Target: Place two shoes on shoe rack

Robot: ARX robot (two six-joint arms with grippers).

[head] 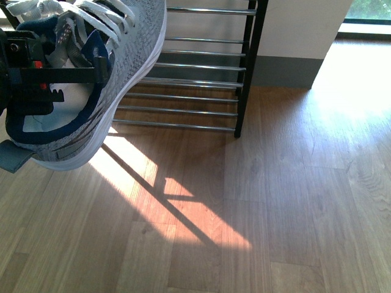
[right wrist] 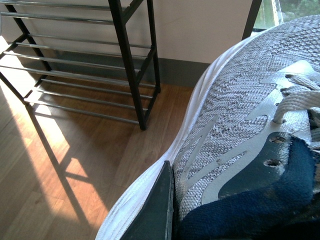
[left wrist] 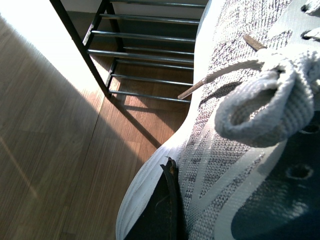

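Observation:
Up in the air at the front view's upper left hangs a grey knit sneaker with a white sole, white laces and navy lining. My left gripper is shut on its collar. In the left wrist view one dark finger presses the outside of that sneaker. My right gripper is shut on a second grey sneaker, with one finger against its white sole; it does not show in the front view. The shoe rack of silver rods and black uprights stands behind, with nothing on the tiers in view.
Wooden floor with a sunlit patch lies in front of the rack. A pale wall with a grey skirting runs behind and to the right of the rack. A window is at the far right.

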